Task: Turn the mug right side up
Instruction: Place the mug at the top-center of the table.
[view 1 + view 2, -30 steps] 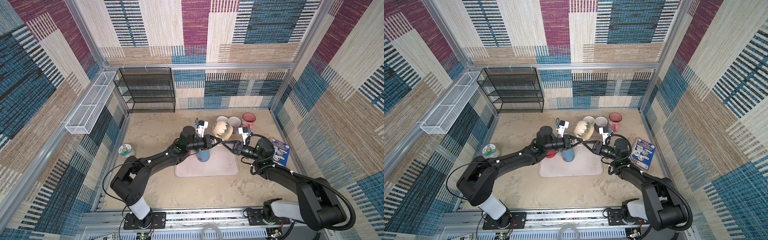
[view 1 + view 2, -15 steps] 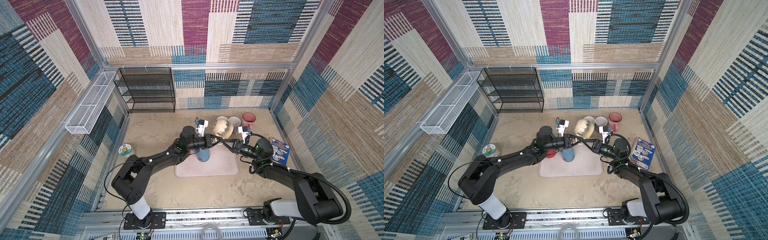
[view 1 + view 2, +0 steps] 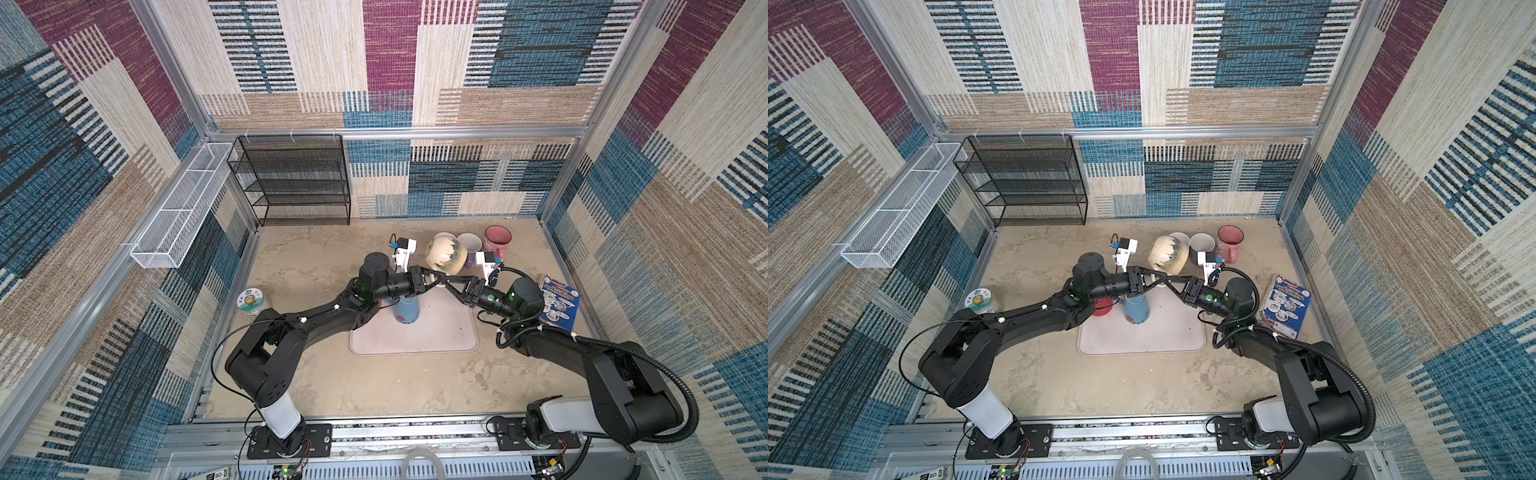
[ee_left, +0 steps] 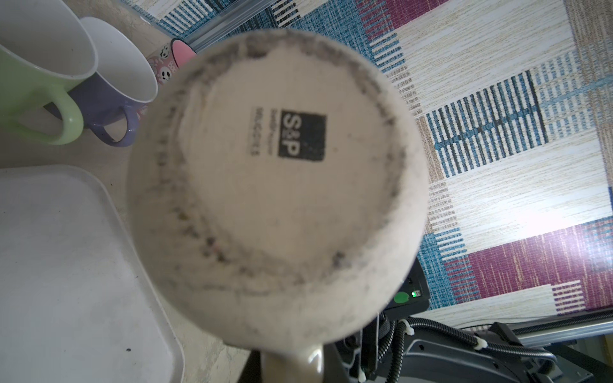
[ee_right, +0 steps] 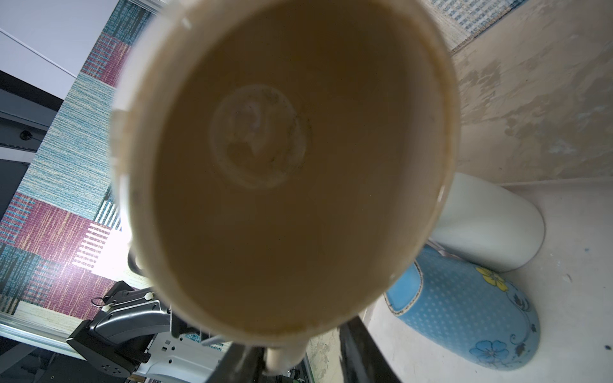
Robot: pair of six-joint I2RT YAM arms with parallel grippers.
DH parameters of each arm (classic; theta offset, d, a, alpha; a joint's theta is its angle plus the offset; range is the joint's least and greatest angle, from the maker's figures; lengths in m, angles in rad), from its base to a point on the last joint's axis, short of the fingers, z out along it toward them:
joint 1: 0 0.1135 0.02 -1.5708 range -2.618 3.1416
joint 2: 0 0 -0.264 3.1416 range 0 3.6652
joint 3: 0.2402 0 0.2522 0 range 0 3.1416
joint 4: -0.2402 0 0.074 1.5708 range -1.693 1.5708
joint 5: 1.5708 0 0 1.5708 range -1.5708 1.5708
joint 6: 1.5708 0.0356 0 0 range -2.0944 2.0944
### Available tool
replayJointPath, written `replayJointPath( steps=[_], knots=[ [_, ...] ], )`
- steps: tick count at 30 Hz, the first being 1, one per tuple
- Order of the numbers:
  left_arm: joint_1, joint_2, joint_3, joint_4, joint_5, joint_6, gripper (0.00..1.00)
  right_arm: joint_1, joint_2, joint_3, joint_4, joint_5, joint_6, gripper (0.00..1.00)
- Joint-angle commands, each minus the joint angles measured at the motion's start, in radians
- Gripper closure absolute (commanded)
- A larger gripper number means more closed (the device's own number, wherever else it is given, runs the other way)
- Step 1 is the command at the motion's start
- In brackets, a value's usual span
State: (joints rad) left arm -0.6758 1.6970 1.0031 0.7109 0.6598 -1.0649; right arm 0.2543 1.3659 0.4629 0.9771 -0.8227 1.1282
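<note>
A cream mug (image 3: pixel 446 257) with blue-grey glaze hangs on its side in the air above the tray's far edge, seen in both top views (image 3: pixel 1169 259). Its stamped base (image 4: pixel 275 172) fills the left wrist view and its brown inside (image 5: pixel 285 165) fills the right wrist view. My left gripper (image 3: pixel 432 279) (image 4: pixel 292 368) is shut on the mug's handle. From the opposite side my right gripper (image 3: pixel 451 284) (image 5: pixel 298 361) straddles the same handle (image 5: pixel 285 358). Its jaws are parted, with a gap beside one finger.
A pale tray (image 3: pixel 415 345) holds an upside-down blue flowered mug (image 3: pixel 406 309) and a white one (image 5: pixel 487 225). A red mug (image 3: pixel 1102 307) sits under the left arm. Purple (image 3: pixel 469 245), pink (image 3: pixel 497 239) and green (image 4: pixel 39 83) mugs stand behind. A wire rack (image 3: pixel 295 178), a tin (image 3: pixel 249 299) and a blue packet (image 3: pixel 559 301) are nearby.
The right jaws have eased slightly wider round the handle. The mug and both arms have stayed about where they were.
</note>
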Motion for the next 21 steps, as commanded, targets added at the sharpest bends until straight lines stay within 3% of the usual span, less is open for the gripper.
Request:
replayJointPath(
  steps=[1,21],
  knots=[
    [-0.002,-0.002,-0.012,0.173,0.017,-0.011,1.0,0.005,-0.004,-0.004,0.086,0.047,0.034,0.62],
    [-0.007,0.047,-0.031,0.26,0.02,-0.047,1.0,0.064,0.027,0.034,0.175,0.085,0.088,0.65]
  ],
)
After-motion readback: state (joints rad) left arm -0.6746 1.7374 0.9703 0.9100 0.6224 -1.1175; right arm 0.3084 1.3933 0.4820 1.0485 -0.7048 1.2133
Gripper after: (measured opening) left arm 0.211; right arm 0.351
